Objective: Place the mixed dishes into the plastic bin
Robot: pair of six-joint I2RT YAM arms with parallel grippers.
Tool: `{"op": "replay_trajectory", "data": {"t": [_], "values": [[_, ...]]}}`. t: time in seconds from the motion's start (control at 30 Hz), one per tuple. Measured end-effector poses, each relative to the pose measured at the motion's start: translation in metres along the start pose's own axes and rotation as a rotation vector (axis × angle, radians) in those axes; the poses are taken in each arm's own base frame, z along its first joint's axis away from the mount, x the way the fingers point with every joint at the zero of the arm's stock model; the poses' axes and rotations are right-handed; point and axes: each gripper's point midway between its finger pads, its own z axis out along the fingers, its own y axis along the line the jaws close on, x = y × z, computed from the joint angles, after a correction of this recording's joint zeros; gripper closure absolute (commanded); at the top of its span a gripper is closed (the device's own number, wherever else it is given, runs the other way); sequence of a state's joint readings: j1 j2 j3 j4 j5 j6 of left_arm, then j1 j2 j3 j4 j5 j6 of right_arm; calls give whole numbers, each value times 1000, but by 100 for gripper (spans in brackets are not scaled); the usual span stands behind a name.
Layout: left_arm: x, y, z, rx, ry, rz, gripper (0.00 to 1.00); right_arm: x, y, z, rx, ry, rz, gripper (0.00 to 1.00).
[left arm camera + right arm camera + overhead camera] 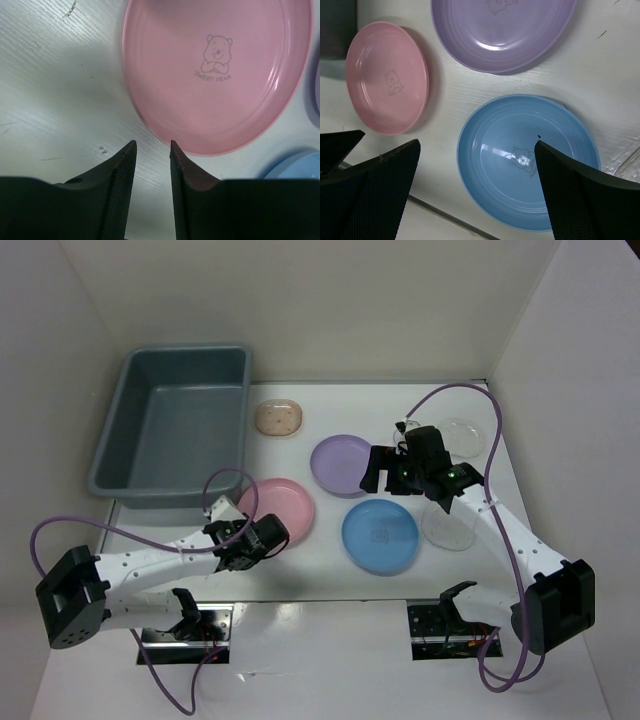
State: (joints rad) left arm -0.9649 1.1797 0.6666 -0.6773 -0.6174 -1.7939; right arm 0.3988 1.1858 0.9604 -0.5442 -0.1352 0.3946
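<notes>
My left fingers [120, 190] stand slightly parted with nothing between them, tips at the near rim of the pink plate [215, 75]. It lies flat, face up, on the worktop [50, 100]. My right fingers [385, 190] are spread wide above the blue plate [520, 160], with the purple plate [500, 30] just beyond. The bin [150, 488] sits far left, its long axis running away from me. The left arm stretches low; the right reaches in, elbow bent.
</notes>
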Motion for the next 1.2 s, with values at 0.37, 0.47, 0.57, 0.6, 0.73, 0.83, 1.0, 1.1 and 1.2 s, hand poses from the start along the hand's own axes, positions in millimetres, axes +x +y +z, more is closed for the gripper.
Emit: {"op": "replay_trajectory", "data": {"t": [0.37, 0.47, 0.57, 0.6, 0.73, 0.83, 1.0, 1.1, 1.2], "values": [[13, 13, 25, -94, -26, 48, 65, 2, 1, 0, -6, 7, 0, 0], [14, 12, 29, -92, -30, 49, 67, 3, 0, 1, -5, 10, 0, 0], [17, 15, 35, -109, -39, 64, 69, 3, 1, 0, -7, 11, 0, 0], [17, 15, 36, -112, -41, 68, 75, 3, 1, 0, -8, 12, 0, 0], [15, 7, 40, -84, -69, 52, 96, 3, 1, 0, -9, 11, -1, 0], [15, -3, 41, -59, -77, 45, 100, 3, 1, 0, -9, 12, -2, 0], [24, -6, 33, -32, -35, 92, 100, 4, 1, 0, -11, 13, -2, 0], [31, -3, 16, -13, 10, 171, 100, 6, 0, 1, -10, 18, -2, 0], [21, -21, -13, 48, 23, 222, 100, 8, -1, 1, -9, 21, -1, 0]]}}
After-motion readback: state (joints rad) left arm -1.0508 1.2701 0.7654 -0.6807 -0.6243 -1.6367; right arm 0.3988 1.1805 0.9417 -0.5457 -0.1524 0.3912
